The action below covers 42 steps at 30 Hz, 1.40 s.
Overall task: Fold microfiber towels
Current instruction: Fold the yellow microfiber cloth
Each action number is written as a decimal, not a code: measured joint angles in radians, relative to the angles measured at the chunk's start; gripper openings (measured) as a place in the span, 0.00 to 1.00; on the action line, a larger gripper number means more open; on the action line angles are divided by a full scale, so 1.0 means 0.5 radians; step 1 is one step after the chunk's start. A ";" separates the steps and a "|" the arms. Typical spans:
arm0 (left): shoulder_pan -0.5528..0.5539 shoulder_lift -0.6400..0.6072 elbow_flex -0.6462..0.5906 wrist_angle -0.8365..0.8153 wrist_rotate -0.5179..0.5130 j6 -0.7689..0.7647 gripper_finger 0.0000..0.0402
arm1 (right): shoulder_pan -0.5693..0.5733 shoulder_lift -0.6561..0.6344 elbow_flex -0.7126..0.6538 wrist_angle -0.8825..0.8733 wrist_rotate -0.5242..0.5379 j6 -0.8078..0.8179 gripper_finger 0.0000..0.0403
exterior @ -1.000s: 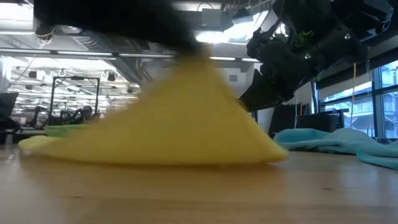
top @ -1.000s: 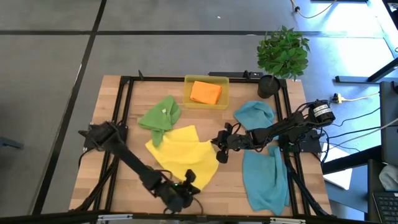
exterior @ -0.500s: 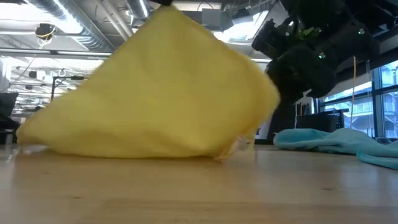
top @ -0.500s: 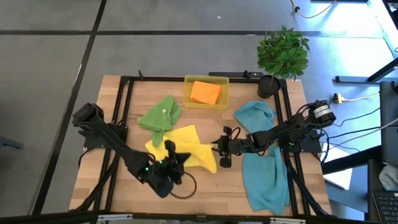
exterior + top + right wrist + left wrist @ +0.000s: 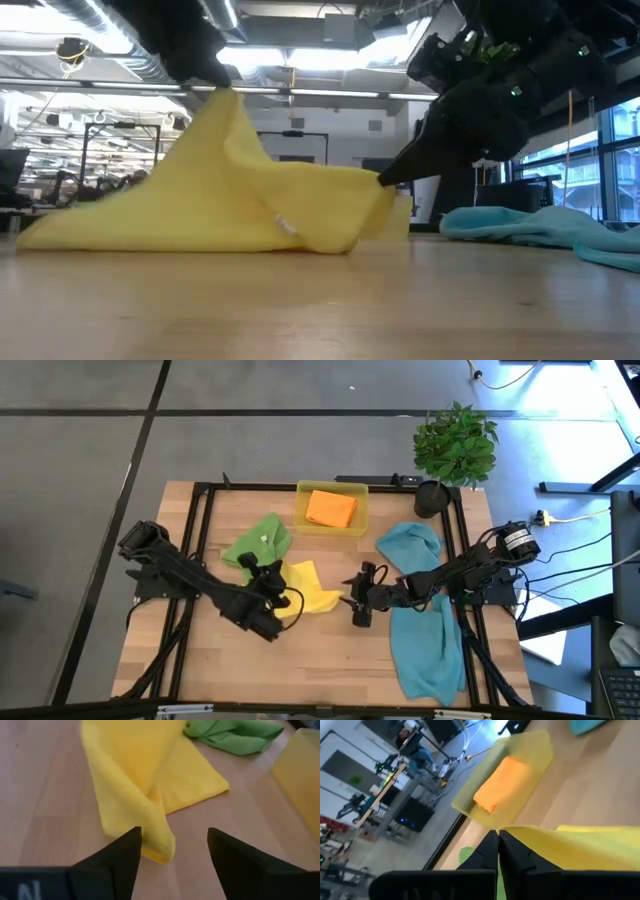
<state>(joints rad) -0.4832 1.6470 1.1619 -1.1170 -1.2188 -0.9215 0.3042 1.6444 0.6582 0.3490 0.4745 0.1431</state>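
The yellow towel (image 5: 310,592) lies at the table's middle, with one corner lifted into a peak (image 5: 225,100). My left gripper (image 5: 268,574) is shut on that corner, just beside the crumpled green towel (image 5: 258,544). My right gripper (image 5: 172,851) stands open at the yellow towel's right end (image 5: 159,847), one finger on each side of its folded tip. An orange towel (image 5: 330,508) lies folded in the yellow tray (image 5: 303,520). Two teal towels (image 5: 409,544) (image 5: 426,645) lie on the right. My left gripper pinches a corner of the yellow towel (image 5: 506,829) between its two shut fingers. It comes slanting from the near left and points toward the tray. The cloth slopes down from the fingers (image 5: 200,60), its lower part resting on the table. My right gripper's finger (image 5: 400,170) stands right at the towel's end; I cannot tell whether it touches.
A potted plant (image 5: 455,445) stands at the far right corner. A black frame (image 5: 200,500) borders the wooden top. Bare wood (image 5: 320,660) lies toward the near edge, between the arms.
My left gripper has risen and swung from the near edge toward the far edge, turning as it went. It has carried the yellow towel's near corner up and over the rest of the cloth, which now covers less table. My right gripper has opened at the towel's right end.
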 joint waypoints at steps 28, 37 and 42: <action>0.198 0.000 -0.086 0.050 0.213 0.030 0.00 | 0.319 0.178 0.012 0.252 0.166 -0.819 0.54; 0.203 0.000 -0.086 0.081 0.234 0.081 0.00 | 0.322 0.597 0.405 0.073 0.387 -1.194 0.54; 0.203 0.000 -0.086 0.096 0.237 0.083 0.00 | 0.334 0.732 0.615 -0.225 0.629 -1.247 0.54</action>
<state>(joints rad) -0.3815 1.6470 1.1187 -1.0688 -1.1004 -0.8799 0.4710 2.0104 0.9658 0.2364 0.7892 -0.4803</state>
